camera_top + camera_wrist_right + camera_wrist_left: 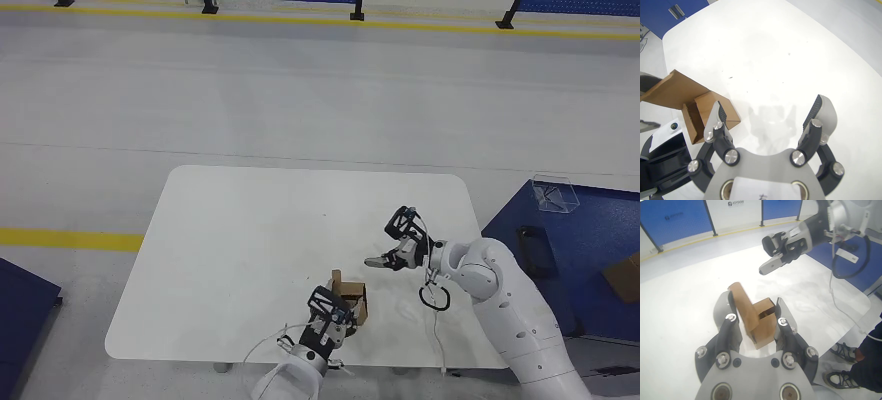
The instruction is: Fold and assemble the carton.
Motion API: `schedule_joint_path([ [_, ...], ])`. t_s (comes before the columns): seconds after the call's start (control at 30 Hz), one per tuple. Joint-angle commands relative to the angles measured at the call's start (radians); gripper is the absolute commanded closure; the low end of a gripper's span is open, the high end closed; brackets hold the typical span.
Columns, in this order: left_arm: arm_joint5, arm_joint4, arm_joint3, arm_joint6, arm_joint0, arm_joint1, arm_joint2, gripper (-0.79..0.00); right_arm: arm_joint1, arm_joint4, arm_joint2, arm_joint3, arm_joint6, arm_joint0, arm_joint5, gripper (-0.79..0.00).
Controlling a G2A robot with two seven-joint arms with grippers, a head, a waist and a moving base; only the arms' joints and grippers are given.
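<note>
A small brown carton (350, 294) stands near the front edge of the white table (250, 250), with one flap raised and its top partly unfolded. In the left wrist view the carton (762, 321) sits between my left gripper's fingers (728, 308), which are beside the raised flap on one side and the box wall on the other. My left gripper (330, 312) is half open around it. My right gripper (770, 106) hovers open over bare table, just beside the carton (677, 89), and nothing is between its fingers. It also shows above the table as the right gripper (765, 257) in the left wrist view.
A blue cabinet (590, 260) with a clear plastic box (553, 192) on top stands off the table's right side. A cable (836, 306) hangs from the right arm over the table's edge. Bare table surface stretches to the left and back.
</note>
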Motion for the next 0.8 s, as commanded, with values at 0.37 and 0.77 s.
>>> schedule_joint_path([
  [0.37,-0.315,-0.054,-0.007,-0.046,-0.068,0.014,-0.019,-0.785,0.019,-0.185,-0.028,0.038,0.040,-0.025,-0.039,-0.785],
  [0.77,-0.355,-0.080,0.044,-0.098,-0.135,0.003,0.026,-0.785,0.001,-0.218,-0.129,0.082,-0.009,0.000,-0.033,-0.785],
])
